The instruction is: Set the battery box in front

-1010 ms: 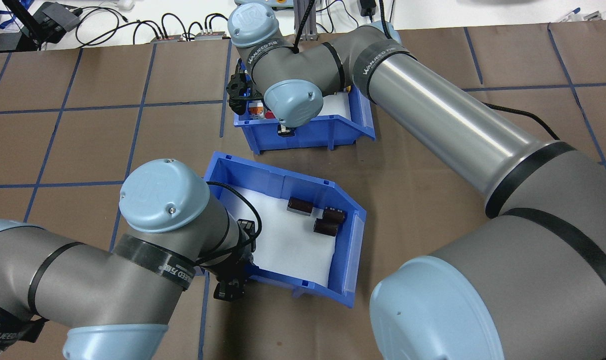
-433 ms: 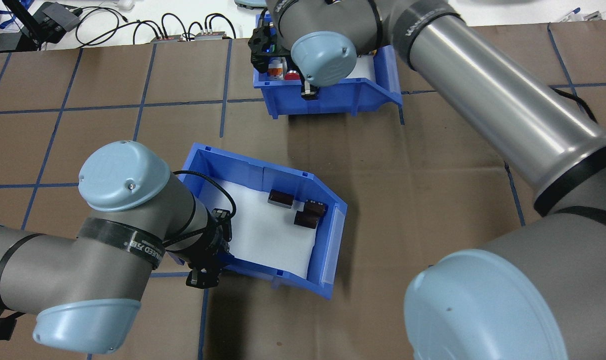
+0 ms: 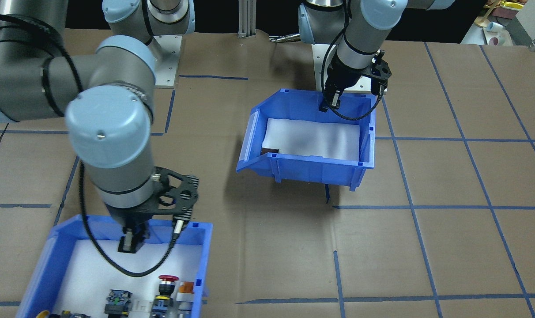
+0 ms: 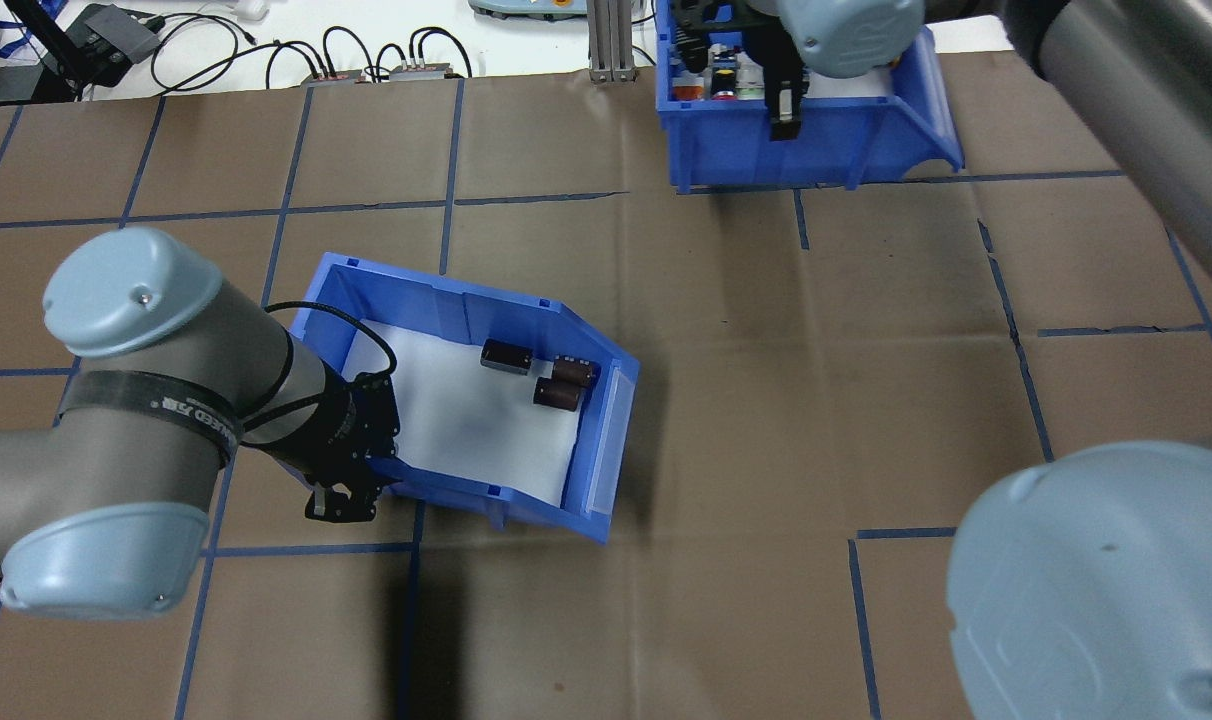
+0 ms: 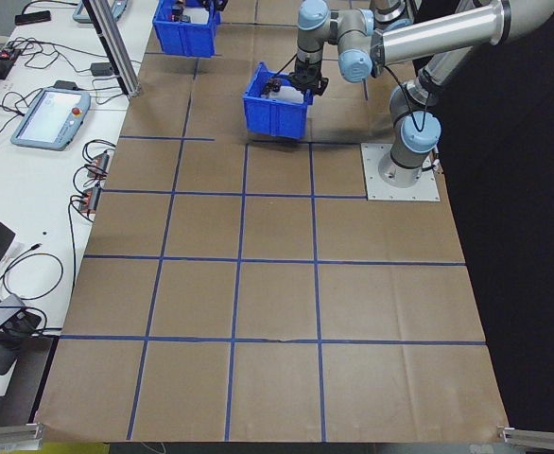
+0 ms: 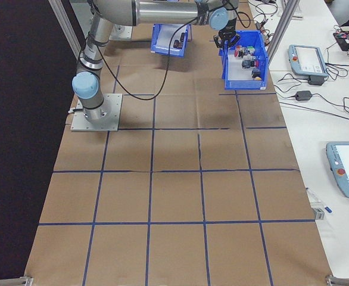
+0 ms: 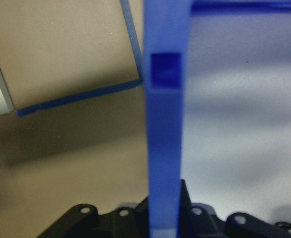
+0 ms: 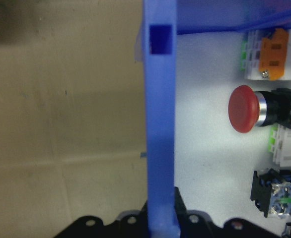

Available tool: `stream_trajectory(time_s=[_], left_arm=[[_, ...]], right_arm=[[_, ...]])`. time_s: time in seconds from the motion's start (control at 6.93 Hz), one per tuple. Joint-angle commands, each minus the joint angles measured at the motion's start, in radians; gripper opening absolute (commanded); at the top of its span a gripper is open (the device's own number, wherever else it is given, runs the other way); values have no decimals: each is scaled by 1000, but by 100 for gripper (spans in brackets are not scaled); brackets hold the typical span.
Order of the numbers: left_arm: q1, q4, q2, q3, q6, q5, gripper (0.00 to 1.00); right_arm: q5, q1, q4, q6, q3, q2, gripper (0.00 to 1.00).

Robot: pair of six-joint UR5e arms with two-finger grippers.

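The battery box [image 4: 486, 420] is a blue bin with a white liner [image 4: 466, 425] inside. Three small dark brown batteries [image 4: 541, 375] lie close together at its sloped front end. In the front-facing view the box hangs tilted above its shadow, so it looks lifted off the brown surface [image 4: 816, 400]. It is over the middle part of the surface, on the robot's left half and closer to the robot's edge than the other bin.

The left hand [image 3: 330, 102] is clenched on the back wall of the battery box. In the left wrist view, the blue wall runs straight down between the two black fingers [image 7: 192, 215].

The right hand [image 3: 131, 242] grips the back wall of the other blue bin [image 4: 816, 150] in the same way. That bin is held in the air near the far edge of the surface, well apart from the battery box. It holds colourful buttons and a red mushroom button [image 8: 245, 109].

Blue tape lines [image 4: 446, 200] cross the surface in squares.
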Motion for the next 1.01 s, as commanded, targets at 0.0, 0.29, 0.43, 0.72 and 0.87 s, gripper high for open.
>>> stream_trajectory(time_s=[0.0,0.29,0.43,0.72,0.87], left_arm=[[100,15,-76,66,74,-72,0],[79,16,-237,217,64,-136,0],[39,18,-303,261,59,-152,0],[-64,56,-468,417,-83,-199,0],[-128,149,-557,481,-207,-199,0]], right_arm=[[8,-154,7,-149,113,-91,3],[22,-246,7,-250,214,-183,3],[32,-266,7,-263,274,-238,3],[42,-301,-2,-370,431,-357,3],[43,-323,-12,-395,507,-420,3]])
